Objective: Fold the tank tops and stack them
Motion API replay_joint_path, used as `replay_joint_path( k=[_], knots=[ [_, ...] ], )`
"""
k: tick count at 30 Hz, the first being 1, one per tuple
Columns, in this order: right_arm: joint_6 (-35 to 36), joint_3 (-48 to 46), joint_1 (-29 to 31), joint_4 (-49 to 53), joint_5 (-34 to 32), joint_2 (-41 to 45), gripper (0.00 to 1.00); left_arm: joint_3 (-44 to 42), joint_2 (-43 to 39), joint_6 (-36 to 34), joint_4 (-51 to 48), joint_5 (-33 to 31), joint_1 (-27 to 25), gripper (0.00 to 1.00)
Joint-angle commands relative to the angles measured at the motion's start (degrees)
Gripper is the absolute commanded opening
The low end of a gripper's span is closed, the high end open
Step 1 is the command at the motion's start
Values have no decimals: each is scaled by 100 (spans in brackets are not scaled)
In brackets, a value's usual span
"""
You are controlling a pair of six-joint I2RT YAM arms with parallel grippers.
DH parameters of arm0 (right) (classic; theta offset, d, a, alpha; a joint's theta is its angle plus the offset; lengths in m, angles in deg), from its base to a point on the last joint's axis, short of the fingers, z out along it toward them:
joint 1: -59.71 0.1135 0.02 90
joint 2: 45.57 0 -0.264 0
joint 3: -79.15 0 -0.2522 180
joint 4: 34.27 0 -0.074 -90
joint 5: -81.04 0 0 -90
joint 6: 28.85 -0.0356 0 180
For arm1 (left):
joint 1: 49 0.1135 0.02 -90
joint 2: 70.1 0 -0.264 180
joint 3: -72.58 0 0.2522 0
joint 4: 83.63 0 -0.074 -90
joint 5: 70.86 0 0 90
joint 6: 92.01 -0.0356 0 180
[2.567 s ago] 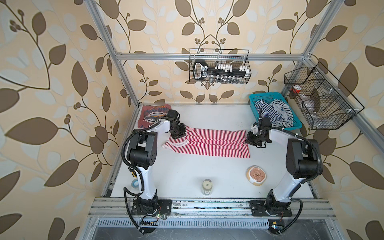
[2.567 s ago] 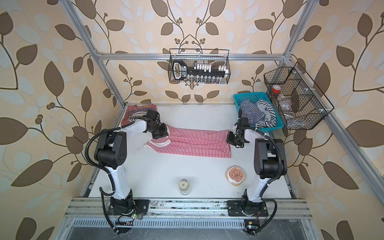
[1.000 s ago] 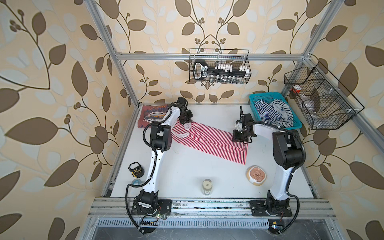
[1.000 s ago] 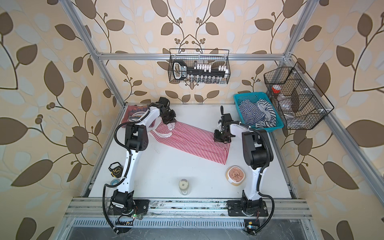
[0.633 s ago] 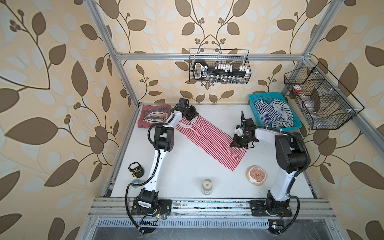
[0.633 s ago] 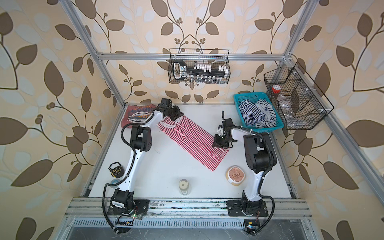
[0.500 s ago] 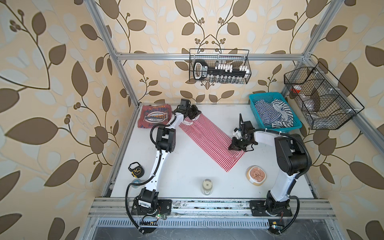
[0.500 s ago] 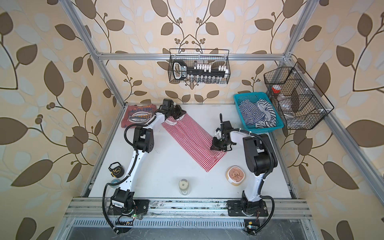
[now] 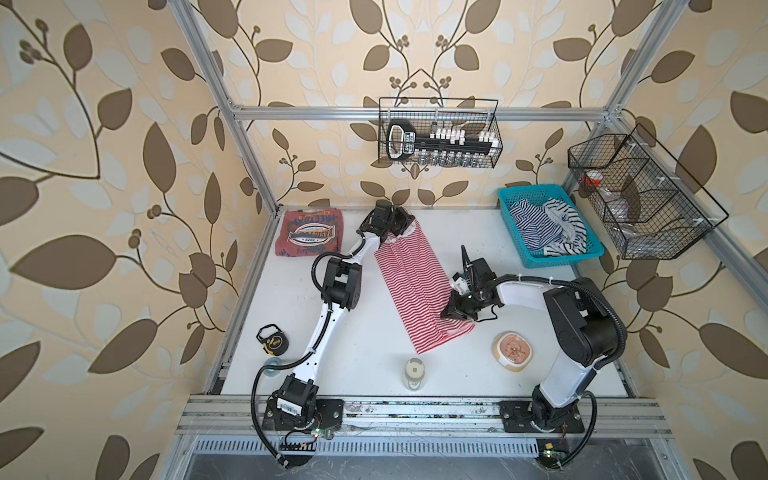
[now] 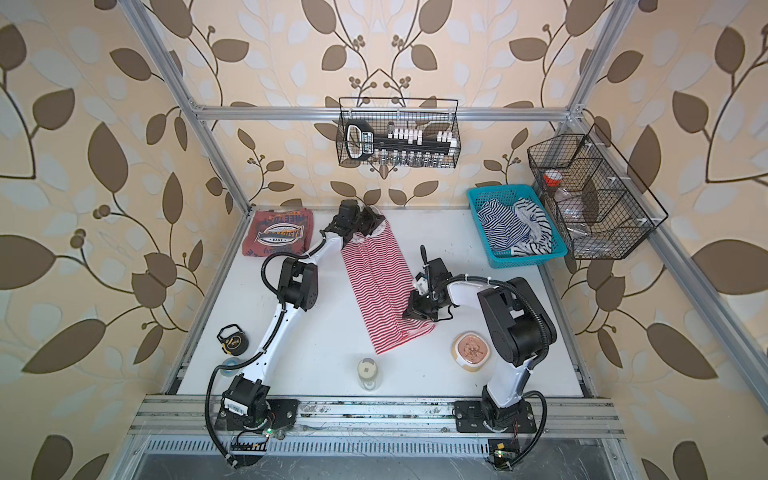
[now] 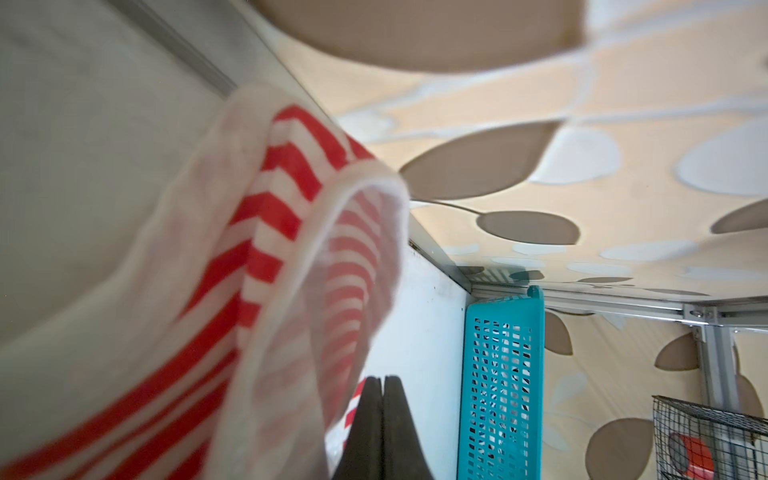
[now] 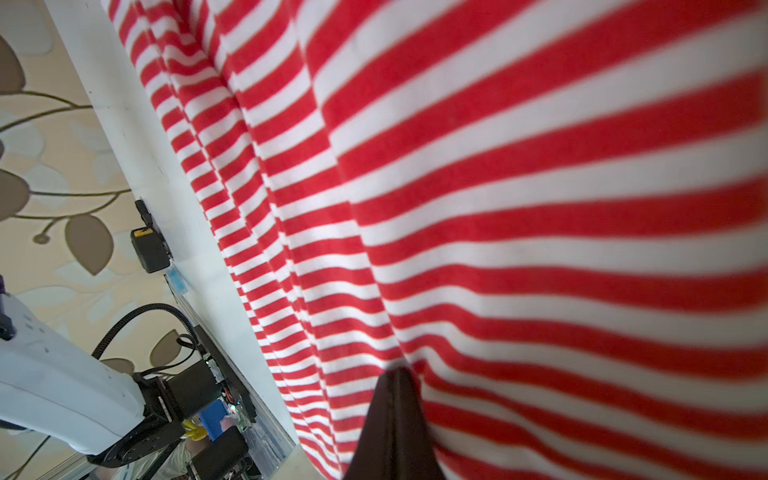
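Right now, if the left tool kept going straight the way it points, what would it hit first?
Past the striped top the left tool grips, probably the blue basket, though depth is unclear.

Two tank tops (image 9: pixel 413 286) (image 9: pixel 309 237), two wire baskets (image 9: pixel 496 133) (image 9: pixel 665 237), one teal basket (image 9: pixel 552 261), one jar (image 9: pixel 415 372), one bowl (image 9: pixel 514 350)

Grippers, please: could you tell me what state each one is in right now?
Left gripper: shut on the striped tank top.
Right gripper: shut on the striped tank top.

Overhead stereo pair (same table (image 9: pixel 365 324)); wrist views near striped top (image 12: pixel 498 208)
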State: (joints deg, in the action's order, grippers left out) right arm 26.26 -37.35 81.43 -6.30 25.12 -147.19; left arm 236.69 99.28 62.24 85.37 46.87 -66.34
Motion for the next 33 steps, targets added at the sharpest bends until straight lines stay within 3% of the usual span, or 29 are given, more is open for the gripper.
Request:
replay_joint_path(
  k=[1,5,11,14,16,17,20,25,27,31,33],
  knots=[
    [-574,-213,176,-492,5,123,3,93,96,-258,66,-204,-144,0],
    [-1043,-359,318,-1196,180,119,6,96,-46,-307,229,-202,-165,0],
    [-998,-283,351,-1127,91,469,13,-172,-907,-777,274,-189,-155,0],
    [-926,-214,353,-1007,46,776,17,-573,-1579,-1032,392,-215,-150,19],
    [-806,-141,346,-835,-21,989,18,-849,-1986,-1173,459,-200,-147,44],
    [-723,-95,342,-721,-66,1092,19,-1005,-2194,-1212,461,-190,-143,49],
    [-423,23,267,-373,-197,1303,22,-1515,-2748,-1213,542,-80,-101,49],
    [87,51,-117,9,-220,1352,21,-2598,-3785,-1737,-155,-55,-41,42],
    [360,142,-259,242,-244,1263,19,-3017,-4216,-2155,-986,-175,-41,33],
    [939,420,-398,684,-313,872,8,-3846,-4869,-2872,-2962,-685,-69,1],
    [1156,523,-408,833,-367,664,3,-4631,-5225,-2927,-3272,-792,-77,0]
  ],
)
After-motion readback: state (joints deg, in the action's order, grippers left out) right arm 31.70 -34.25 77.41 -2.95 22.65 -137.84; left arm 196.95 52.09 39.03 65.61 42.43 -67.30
